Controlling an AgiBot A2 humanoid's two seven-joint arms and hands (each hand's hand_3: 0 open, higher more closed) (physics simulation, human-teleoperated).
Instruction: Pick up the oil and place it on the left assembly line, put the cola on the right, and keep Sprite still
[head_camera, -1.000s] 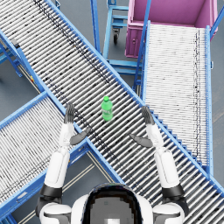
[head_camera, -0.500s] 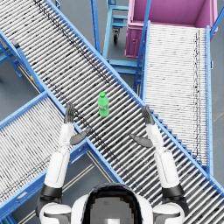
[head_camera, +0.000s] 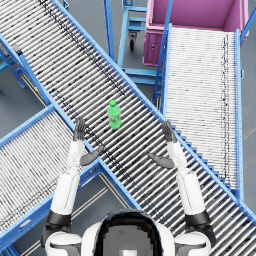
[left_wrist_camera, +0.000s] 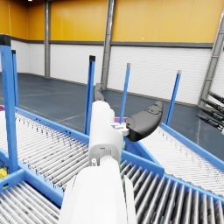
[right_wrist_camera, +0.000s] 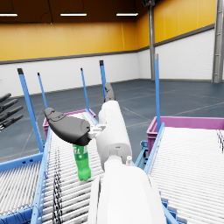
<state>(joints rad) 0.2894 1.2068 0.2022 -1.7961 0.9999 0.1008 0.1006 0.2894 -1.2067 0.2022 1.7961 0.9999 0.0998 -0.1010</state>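
The left assembly line (head_camera: 30, 155) ran along the lower left, its blue rail just beside the left hand (head_camera: 81, 146). That hand hung above the edge of the central roller conveyor (head_camera: 100, 70), fingers spread and holding nothing. A little ahead, between the two hands and touching neither, a green Sprite bottle (head_camera: 114, 115) stood upright on the central rollers. The right hand (head_camera: 169, 147) hovered over the same conveyor's far rail, also spread wide and empty. Beyond it lay the right assembly line (head_camera: 200, 90), with a pink bin (head_camera: 195, 12) at its far end. No oil or cola showed in any view, so neither placement looked done. The Sprite needed only to be left alone, and both sorting steps seemed outstanding.
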